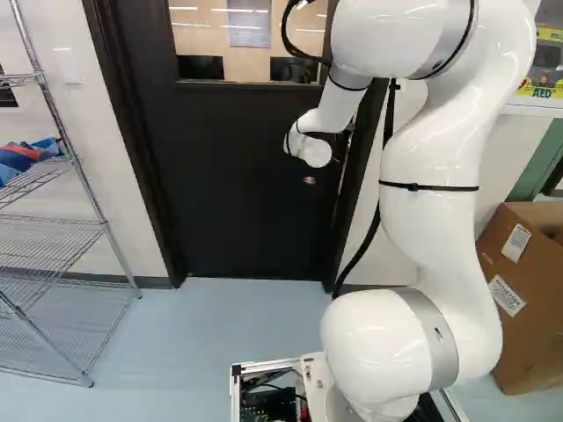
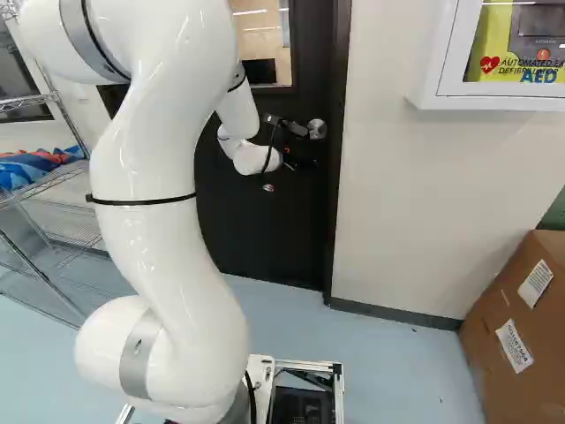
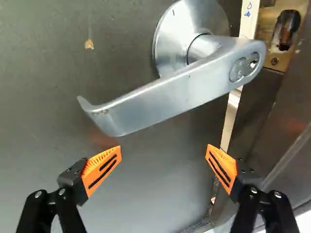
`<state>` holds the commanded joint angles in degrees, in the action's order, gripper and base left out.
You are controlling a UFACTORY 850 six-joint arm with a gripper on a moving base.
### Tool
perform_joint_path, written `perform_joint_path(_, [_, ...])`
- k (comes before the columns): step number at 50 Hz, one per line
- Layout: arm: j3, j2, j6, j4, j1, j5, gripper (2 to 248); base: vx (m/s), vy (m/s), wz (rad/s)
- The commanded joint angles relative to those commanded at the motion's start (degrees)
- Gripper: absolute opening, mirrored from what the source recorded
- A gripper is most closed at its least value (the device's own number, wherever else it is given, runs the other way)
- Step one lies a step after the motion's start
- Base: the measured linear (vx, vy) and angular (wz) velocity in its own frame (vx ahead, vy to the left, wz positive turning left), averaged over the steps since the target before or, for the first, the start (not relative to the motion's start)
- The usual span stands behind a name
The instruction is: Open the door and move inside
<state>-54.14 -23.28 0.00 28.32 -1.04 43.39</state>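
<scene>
Now the gripper [image 3: 164,147] gapes wide and empty, the handle [image 3: 165,97] just ahead near the door's edge [image 3: 233,116], slanting across the finger gap.

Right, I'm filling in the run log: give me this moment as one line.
pincer open | lever handle ahead of pincer, not gripped | door not yet passed

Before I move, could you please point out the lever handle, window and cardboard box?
Lever handle [image 3: 170,95]: wrist view, middle of the lever.
Window [image 1: 209,42]: left base view, its glass.
Cardboard box [image 2: 530,396]: right base view, side below its labels.
</scene>
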Motion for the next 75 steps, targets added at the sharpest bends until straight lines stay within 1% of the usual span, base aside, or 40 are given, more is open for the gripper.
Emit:
perform_joint_path(66, [-22.73,-17.22,0.00,0.03,1.56,-0.01,247,0.000,0.000,0.000])
perform_joint_path(75, [-23.87,-18.05,0.00,0.03,1.67,-0.01,247,0.000,0.000,0.000])
